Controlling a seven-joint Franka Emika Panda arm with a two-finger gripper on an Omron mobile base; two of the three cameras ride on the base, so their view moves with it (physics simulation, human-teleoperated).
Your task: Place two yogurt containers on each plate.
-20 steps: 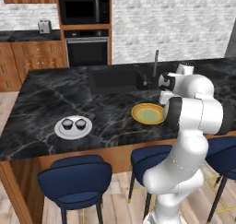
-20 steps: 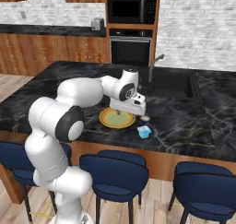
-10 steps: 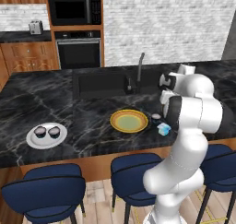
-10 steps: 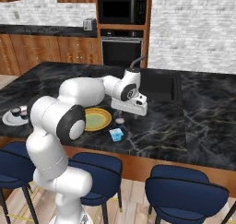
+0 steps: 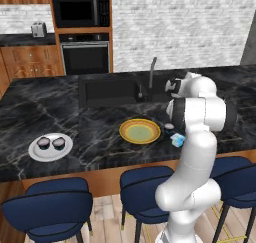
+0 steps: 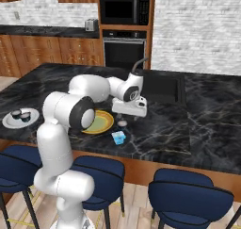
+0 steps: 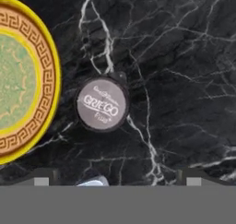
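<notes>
A round yogurt cup [image 7: 101, 104] with a dark grey lid stands on the black counter right next to the yellow plate [image 7: 45, 66]. My gripper [image 7: 116, 178] hangs open above it, with the cup between the two tips and a little ahead of them. From the base, the same cup [image 6: 122, 123] sits under my gripper [image 6: 128, 114], and a light blue container [image 6: 118, 137] lies just in front of it. The yellow plate [image 5: 124, 132] holds nothing. Two dark cups [image 5: 44, 143] [image 5: 59, 143] with paler tops sit on the white plate [image 5: 35, 154] far to the left.
A sink [image 5: 110, 91] with a faucet [image 5: 151, 74] is set into the counter behind the yellow plate. Blue stools [image 5: 55, 212] line the counter's front edge. An oven and a microwave stand against the back wall.
The whole picture shifted sideways a second ago as the base drove, then settled. The gripper stays open over the same cup; nothing on the counter has moved.
</notes>
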